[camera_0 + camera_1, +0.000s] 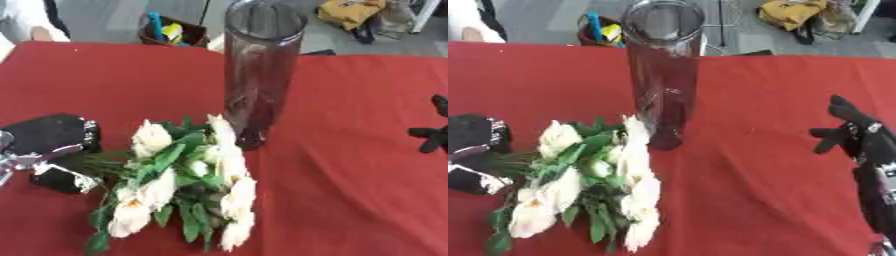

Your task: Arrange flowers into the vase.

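A tall clear glass vase [260,70] stands upright on the red tablecloth [350,165], with nothing in it. Just left of its base lies a bunch of white flowers [188,177] with green leaves, heads pointing right. My left hand [54,152] is shut on the bunch's stems at the left edge. My right hand [859,135] stays at the right edge, well apart from the vase, fingers straight and raised, holding nothing.
The red cloth covers the whole table; its far edge runs along the top. Beyond it on the floor stand a brown basket [175,32] with bright items and a yellow bag [350,12]. A person's sleeve [26,20] shows at the top left.
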Controlling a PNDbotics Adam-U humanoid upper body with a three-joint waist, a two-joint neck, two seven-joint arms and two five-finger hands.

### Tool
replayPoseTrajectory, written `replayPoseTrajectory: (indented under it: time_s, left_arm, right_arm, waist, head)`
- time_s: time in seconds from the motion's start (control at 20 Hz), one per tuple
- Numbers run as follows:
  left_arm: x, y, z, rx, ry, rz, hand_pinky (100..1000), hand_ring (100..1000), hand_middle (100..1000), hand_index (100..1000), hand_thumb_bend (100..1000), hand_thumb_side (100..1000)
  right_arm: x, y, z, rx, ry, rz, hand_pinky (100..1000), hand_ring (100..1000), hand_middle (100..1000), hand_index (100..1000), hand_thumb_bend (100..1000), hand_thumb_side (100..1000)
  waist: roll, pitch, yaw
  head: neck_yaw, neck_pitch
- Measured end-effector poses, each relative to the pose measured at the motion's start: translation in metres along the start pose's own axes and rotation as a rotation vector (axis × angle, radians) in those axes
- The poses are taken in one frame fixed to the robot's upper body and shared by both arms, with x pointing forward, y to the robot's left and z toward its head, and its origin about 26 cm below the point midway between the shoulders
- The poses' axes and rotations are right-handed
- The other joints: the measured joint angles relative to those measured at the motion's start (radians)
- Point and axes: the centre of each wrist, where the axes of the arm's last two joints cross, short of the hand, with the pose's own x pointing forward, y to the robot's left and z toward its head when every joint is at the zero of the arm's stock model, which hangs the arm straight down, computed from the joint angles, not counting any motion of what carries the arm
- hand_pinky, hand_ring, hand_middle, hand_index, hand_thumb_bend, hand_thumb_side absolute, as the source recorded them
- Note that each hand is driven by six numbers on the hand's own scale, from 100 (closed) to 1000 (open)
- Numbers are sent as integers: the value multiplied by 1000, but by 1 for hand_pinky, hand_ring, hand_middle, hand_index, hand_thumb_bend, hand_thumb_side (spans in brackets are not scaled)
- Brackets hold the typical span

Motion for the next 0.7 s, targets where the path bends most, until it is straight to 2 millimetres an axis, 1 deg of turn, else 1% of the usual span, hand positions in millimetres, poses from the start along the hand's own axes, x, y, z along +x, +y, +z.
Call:
replayPoseTrajectory:
  time_s: [0.3,0.4,0.5,0.7]
  left_arm:
    - [2,2,0,67,-25,1,100,100,100,143,100,518]
    - [3,3,0,90,-33,0,100,100,100,136,100,518]
    - [3,3,0,111,-36,2,100,100,100,119,100,542]
    - [4,3,3,142,-47,-3,100,100,100,104,100,525]
  right_arm:
    - [0,0,0,0,0,0,736,1000,442,839,100,1000]
    - [0,0,0,0,0,0,736,1000,442,839,100,1000]
    - [0,0,0,0,0,0,736,1000,442,839,100,1000]
    - [0,0,0,-1,1,-1,736,1000,442,839,100,1000]
  waist:
    - [0,0,0]
    - [-1,0,0]
    - [-1,0,-1]
    - [-2,0,-2]
  head:
    - [0,0]
    - [0,0]
    - [0,0]
    - [-1,0]
